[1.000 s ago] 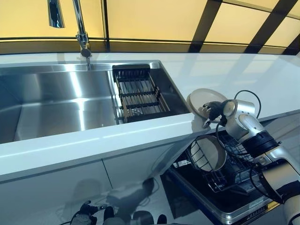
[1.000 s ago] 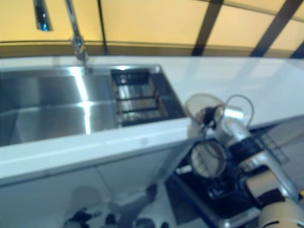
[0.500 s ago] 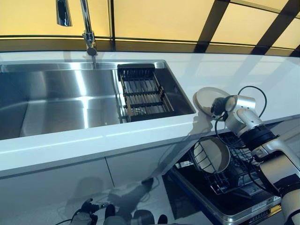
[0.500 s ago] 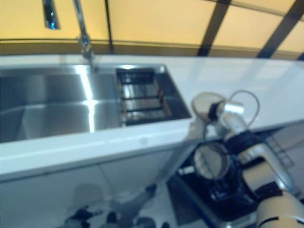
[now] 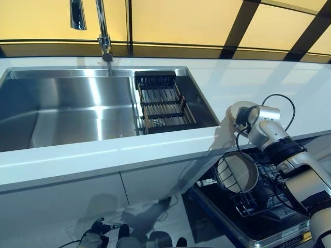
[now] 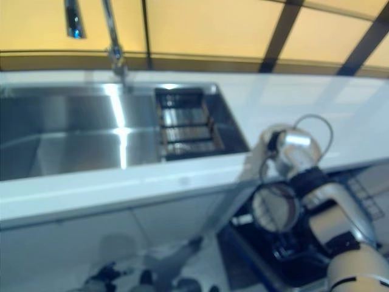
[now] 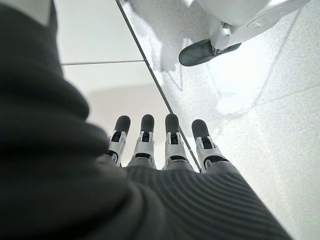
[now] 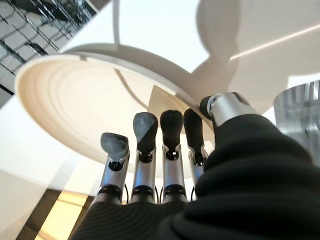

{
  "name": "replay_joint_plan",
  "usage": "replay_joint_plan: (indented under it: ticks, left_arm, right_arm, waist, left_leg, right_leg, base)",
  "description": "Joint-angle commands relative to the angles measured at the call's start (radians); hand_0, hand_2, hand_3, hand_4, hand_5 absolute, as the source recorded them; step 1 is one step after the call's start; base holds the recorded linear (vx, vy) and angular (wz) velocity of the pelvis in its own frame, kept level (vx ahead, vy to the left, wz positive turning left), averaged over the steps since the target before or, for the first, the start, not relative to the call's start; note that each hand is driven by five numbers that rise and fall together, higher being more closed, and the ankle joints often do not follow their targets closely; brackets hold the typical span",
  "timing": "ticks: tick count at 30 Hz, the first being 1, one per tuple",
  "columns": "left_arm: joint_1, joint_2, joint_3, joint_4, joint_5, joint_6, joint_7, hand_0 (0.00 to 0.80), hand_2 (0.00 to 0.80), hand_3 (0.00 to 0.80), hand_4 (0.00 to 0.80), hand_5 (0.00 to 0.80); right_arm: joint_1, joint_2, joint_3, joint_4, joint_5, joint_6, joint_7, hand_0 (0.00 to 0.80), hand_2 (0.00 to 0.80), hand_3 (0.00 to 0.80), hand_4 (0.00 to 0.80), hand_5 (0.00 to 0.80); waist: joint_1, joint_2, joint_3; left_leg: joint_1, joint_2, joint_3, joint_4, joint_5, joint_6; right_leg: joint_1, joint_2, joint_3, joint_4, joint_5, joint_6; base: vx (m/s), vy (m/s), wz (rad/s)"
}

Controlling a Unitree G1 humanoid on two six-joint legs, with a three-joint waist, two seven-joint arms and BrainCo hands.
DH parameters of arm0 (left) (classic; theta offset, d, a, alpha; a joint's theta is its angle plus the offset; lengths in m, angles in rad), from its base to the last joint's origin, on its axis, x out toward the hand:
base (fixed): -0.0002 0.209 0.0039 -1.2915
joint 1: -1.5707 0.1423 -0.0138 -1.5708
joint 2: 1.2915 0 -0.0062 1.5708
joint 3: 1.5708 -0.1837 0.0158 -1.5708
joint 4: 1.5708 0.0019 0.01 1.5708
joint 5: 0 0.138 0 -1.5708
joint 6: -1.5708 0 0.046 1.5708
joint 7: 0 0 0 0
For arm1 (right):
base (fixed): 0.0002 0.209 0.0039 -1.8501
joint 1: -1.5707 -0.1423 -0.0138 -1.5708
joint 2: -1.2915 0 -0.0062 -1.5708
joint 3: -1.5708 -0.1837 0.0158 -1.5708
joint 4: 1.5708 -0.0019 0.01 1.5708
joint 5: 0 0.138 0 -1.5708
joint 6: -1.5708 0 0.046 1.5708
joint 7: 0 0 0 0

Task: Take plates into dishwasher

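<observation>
A cream plate (image 5: 236, 109) is tilted up at the front edge of the white counter (image 5: 269, 82), just above the open dishwasher. My right hand (image 5: 242, 119) is shut on it. In the right wrist view its fingers (image 8: 170, 130) lie across the plate's face (image 8: 75, 100) and the thumb (image 8: 222, 106) is at the rim. A second cream plate (image 5: 239, 173) stands on edge in the dishwasher's wire rack (image 5: 261, 194) directly below. My left hand (image 7: 165, 145) hangs beside the body with straight fingers, holding nothing.
A steel sink (image 5: 77, 108) fills the counter's left, with a black drainer rack (image 5: 163, 103) in its right end and a tap (image 5: 103, 31) behind. White cabinet fronts (image 5: 67, 201) run below the counter. The pulled-out dishwasher rack takes up the lower right.
The camera has shifted, so the whole scene sits further right. In my right hand the plate has turned and shows less of its face than a second ago.
</observation>
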Motion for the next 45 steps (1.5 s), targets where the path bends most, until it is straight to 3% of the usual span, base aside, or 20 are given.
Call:
replay_joint_plan:
  ticks: [1,20,30,45]
  left_arm:
    - [-0.072,0.018,-0.054,0.02,0.017,-0.017,0.001,0.0,0.0,0.0,0.0,0.0]
    - [-0.067,0.018,-0.057,0.023,0.018,-0.024,0.01,0.0,0.0,0.0,0.0,0.0]
    - [-0.049,0.028,-0.022,0.033,0.03,-0.037,0.018,0.0,0.0,0.0,0.0,0.0]
    - [-0.022,0.039,-0.017,0.046,0.026,-0.053,0.023,0.0,0.0,0.0,0.0,0.0]
  right_arm:
    - [-0.104,-0.058,0.052,0.046,-0.041,-0.006,-0.088,0.8,0.8,0.8,0.8,0.8]
    - [-0.07,-0.114,0.008,0.005,0.108,-0.085,-0.275,0.8,0.8,0.8,0.8,0.8]
    - [-0.04,-0.23,-0.108,-0.112,0.428,-0.126,-0.328,0.8,0.8,0.8,0.8,0.8]
    - [-0.016,-0.333,-0.207,-0.066,0.756,-0.161,-0.362,0.8,0.8,0.8,0.8,0.8]
  waist:
    - [0.023,-0.011,0.012]
    - [0.009,-0.006,0.003]
    - [-0.02,-0.023,0.0]
    - [-0.042,-0.031,-0.01]
  left_leg:
    - [0.016,-0.012,-0.029,-0.002,-0.075,0.029]
    - [0.023,-0.009,-0.023,-0.002,-0.078,0.029]
    - [0.033,0.0,-0.011,-0.002,-0.082,0.026]
    - [0.05,0.007,0.003,-0.002,-0.089,0.022]
  right_leg:
    - [-0.008,-0.058,-0.023,0.048,-0.031,0.061]
    - [-0.007,-0.055,-0.016,0.044,-0.03,0.063]
    - [-0.006,-0.048,-0.005,0.045,-0.03,0.062]
    - [0.003,-0.041,0.007,0.04,-0.03,0.06]
  base:
    - [0.0,0.0,0.0]
    - [0.0,0.0,0.0]
    - [0.0,0.0,0.0]
    - [0.007,-0.003,-0.02]
